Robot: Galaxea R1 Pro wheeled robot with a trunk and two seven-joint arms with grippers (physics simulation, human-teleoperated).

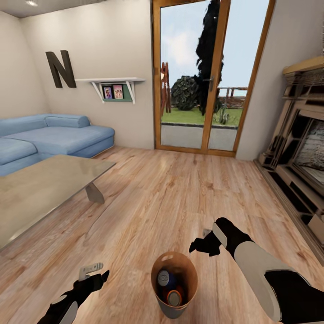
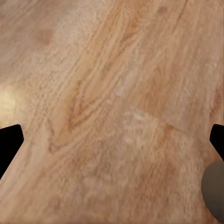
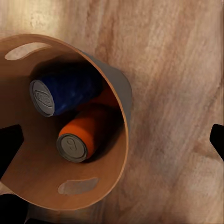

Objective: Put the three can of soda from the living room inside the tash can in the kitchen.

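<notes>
On the living-room wood floor (image 1: 171, 193), the tash can (image 1: 158, 300) holds blue can (image 3: 65, 91) and orange can (image 3: 81, 135); both claws, left gripper (image 1: 92, 273) and right gripper (image 1: 201, 244), spread wide, empty. Next, probably grasp the bin.

I'm looking across a wood floor (image 1: 171, 202): blue sofa (image 1: 49, 137) left, glass coffee table (image 1: 40, 189) before it, letter N (image 1: 60, 68) beside a wall shelf (image 1: 112, 87), glazed doors (image 1: 209, 76) ahead, fireplace (image 1: 301, 157) right.

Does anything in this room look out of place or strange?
Yes. A small bin stands in the middle of the wooden floor, near no wall or furniture. Inside it lie a blue can and an orange can, tilted against each other.
</notes>
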